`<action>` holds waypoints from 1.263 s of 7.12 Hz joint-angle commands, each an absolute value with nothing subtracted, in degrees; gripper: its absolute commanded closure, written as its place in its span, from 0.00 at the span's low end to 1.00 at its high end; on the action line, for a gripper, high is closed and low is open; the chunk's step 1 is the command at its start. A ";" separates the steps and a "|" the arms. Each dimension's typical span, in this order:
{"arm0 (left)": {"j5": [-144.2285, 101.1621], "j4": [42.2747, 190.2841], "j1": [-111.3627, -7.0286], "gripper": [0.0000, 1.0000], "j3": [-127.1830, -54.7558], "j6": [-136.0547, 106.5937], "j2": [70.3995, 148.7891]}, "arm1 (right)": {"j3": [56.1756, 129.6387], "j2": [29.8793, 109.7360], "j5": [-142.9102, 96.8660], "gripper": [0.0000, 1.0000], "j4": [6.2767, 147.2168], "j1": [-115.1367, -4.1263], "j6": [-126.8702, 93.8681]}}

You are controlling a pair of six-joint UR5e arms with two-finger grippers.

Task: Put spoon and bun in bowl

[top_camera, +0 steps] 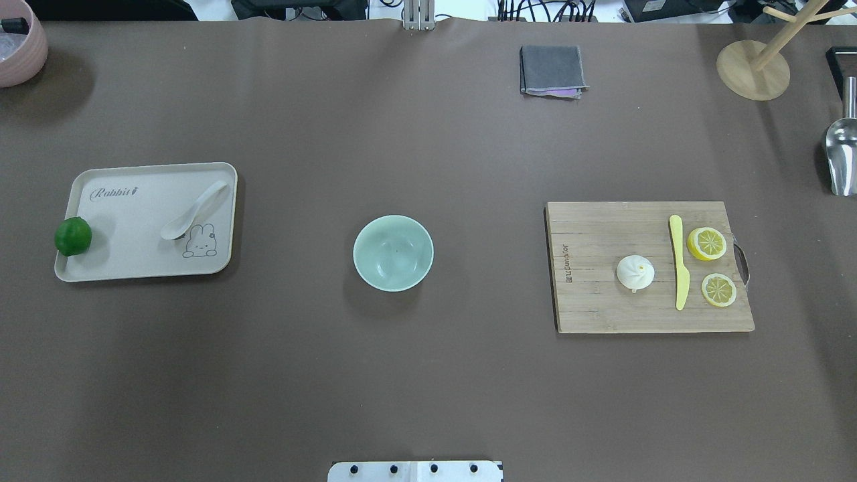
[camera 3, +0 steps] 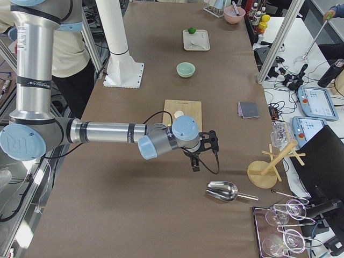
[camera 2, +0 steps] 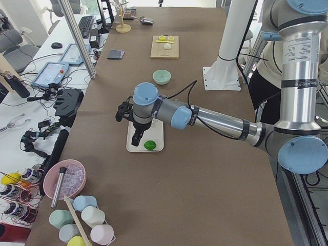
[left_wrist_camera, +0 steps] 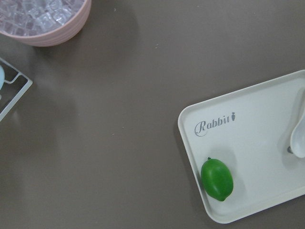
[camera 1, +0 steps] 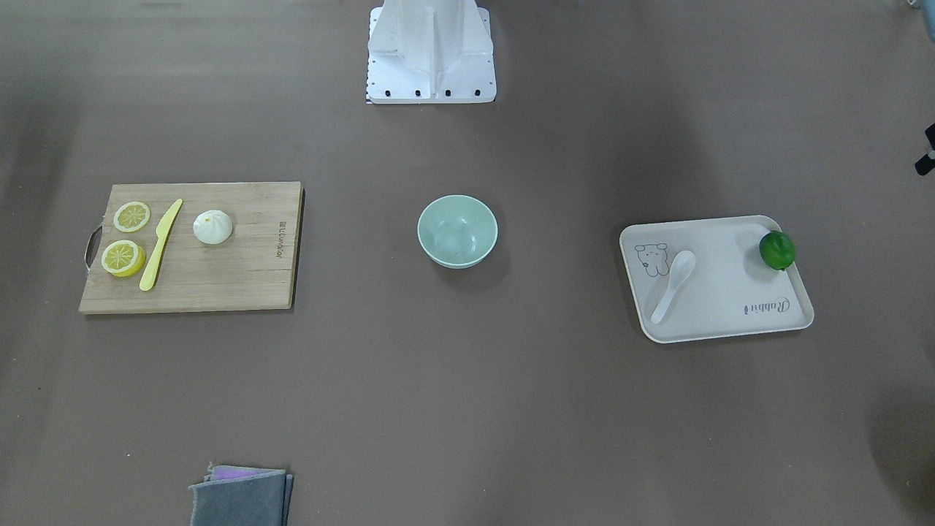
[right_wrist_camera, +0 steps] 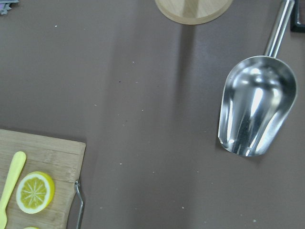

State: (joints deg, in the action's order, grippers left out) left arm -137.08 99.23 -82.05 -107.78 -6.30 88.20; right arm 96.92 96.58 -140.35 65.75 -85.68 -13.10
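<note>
The white spoon (camera 1: 673, 285) lies on the beige tray (camera 1: 730, 307), also seen in the overhead view (top_camera: 195, 211) and at the right edge of the left wrist view (left_wrist_camera: 300, 136). The white bun (camera 1: 212, 227) sits on the wooden cutting board (camera 1: 219, 285), also in the overhead view (top_camera: 635, 272). The empty mint-green bowl (camera 1: 457, 231) stands mid-table between them (top_camera: 393, 253). My left gripper (camera 2: 136, 138) hangs above the tray's outer end; it shows in the exterior left view, and its tip at the front view's right edge. My right gripper (camera 3: 194, 164) hangs beyond the board; it shows in the exterior right view, and its tip at the left view's top edge. Both are open.
A green lime (camera 1: 776, 250) sits on the tray. A yellow knife (camera 1: 161, 245) and two lemon slices (camera 1: 131, 217) lie on the board. A folded grey cloth (top_camera: 552, 70), a metal scoop (right_wrist_camera: 255, 105), a wooden stand (top_camera: 753, 67) and a pink bowl of ice (left_wrist_camera: 47, 19) stand around the edges.
</note>
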 commanded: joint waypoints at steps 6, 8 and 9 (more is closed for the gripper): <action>-127.62 102.72 -59.79 0.18 -96.18 -10.72 105.63 | 104.67 91.94 -137.29 0.01 65.83 -67.09 -34.24; -127.00 110.54 -57.31 0.18 -87.40 -12.46 109.67 | 106.08 90.19 -134.31 0.01 65.83 -61.81 -40.23; -127.00 110.65 -55.65 0.18 -86.49 -14.05 110.73 | 106.26 90.09 -134.30 0.01 65.83 -61.35 -40.51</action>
State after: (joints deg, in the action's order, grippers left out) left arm -127.11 109.05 -57.53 -89.06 -12.32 108.95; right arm 105.87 90.60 -134.88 65.83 -62.85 -38.94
